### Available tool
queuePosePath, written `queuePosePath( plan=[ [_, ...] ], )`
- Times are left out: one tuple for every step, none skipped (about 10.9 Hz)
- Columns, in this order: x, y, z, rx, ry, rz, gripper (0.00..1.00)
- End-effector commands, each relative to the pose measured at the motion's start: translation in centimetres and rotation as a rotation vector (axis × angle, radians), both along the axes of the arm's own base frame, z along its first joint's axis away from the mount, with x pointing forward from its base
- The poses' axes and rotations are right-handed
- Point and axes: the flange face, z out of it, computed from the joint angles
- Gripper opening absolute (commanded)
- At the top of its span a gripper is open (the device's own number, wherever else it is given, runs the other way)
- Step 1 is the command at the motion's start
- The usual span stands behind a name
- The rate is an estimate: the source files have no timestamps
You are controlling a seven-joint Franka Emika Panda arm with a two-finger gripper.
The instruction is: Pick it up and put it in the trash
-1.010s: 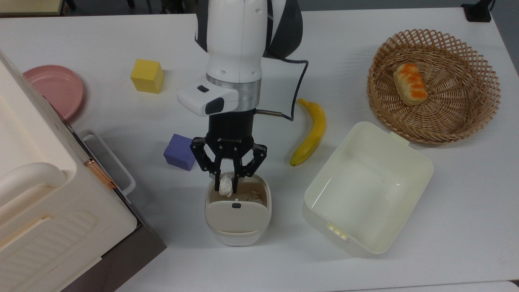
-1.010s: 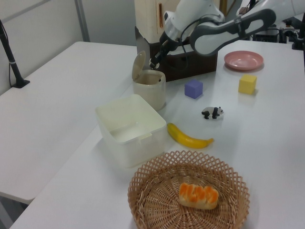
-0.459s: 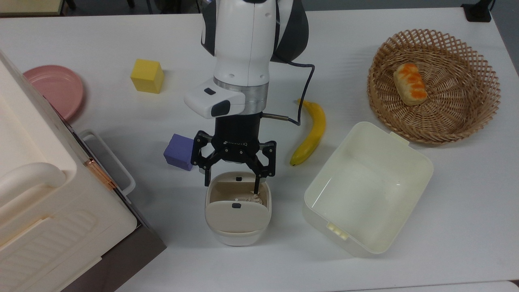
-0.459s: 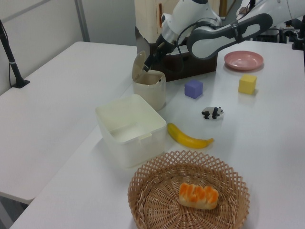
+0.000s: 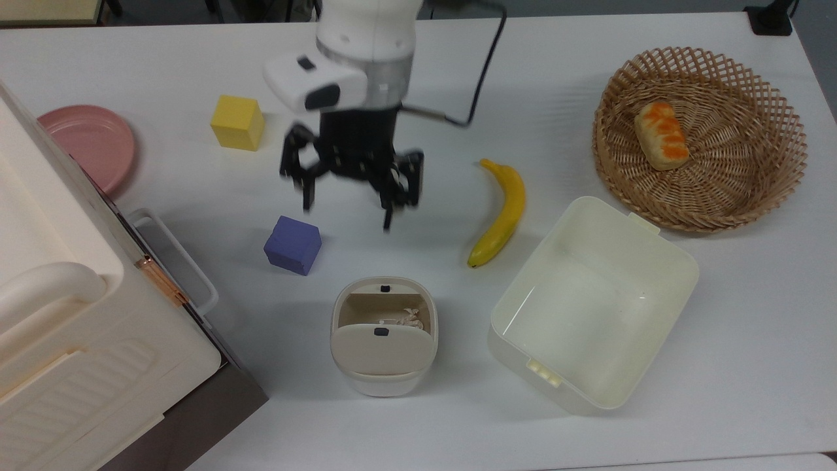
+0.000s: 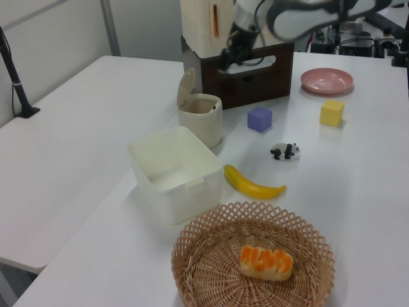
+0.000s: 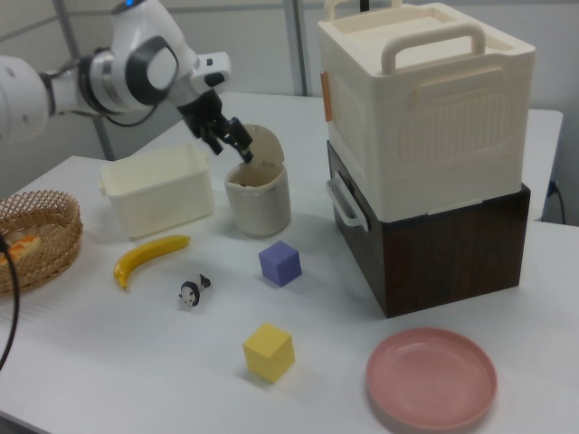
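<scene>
The ball (image 5: 407,318) is a small off-white crumpled lump with a rough, wrinkly surface, lying inside the trash bin (image 5: 384,381) near the top view's right wall; only part of it peeks out past the flap lid (image 5: 382,347). The trash bin is a smooth cream rounded-square tub of plastic, and its lid, tilted up, bears a small dark button (image 5: 380,332).

The gripper (image 5: 345,216) hangs above the table (image 5: 719,340), its black fingers spread and holding nothing, blurred in the top view. It sits between the yellow cube (image 5: 237,122) and the banana (image 5: 502,214), well apart from the bin.

A purple cube (image 5: 292,244) stands near the bin, and a larger cream rectangular tub (image 5: 592,304) lies beside it. A woven wicker basket (image 5: 752,190) holds an orange-topped bread piece (image 5: 661,135). The pink plate (image 5: 88,144) is partly cut off by the cream box (image 5: 72,327).
</scene>
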Motion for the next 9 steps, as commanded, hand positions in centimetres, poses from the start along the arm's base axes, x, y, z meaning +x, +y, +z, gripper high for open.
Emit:
queuePosePath(
  plan=[
    [-6.1, -1.0, 1.6, 0.042, 0.274, 0.153, 1.00],
    [-7.4, -2.3, 2.5, 0.063, 0.329, 0.176, 1.00],
    [-8.6, -3.3, 3.2, 0.071, 0.373, 0.171, 1.00],
    [-9.6, -3.5, 3.4, 0.076, 0.394, 0.170, 1.00],
    [-10.6, -4.0, 3.7, 0.082, 0.395, 0.166, 1.00],
    [-10.9, -4.2, 3.9, 0.082, 0.396, 0.162, 1.00],
    [-10.9, -4.2, 3.7, 0.081, 0.402, 0.162, 1.00],
    [-10.9, -4.3, 3.5, 0.077, 0.416, 0.161, 1.00],
    [-10.9, -4.4, 3.3, 0.073, 0.426, 0.158, 1.00]
  ],
)
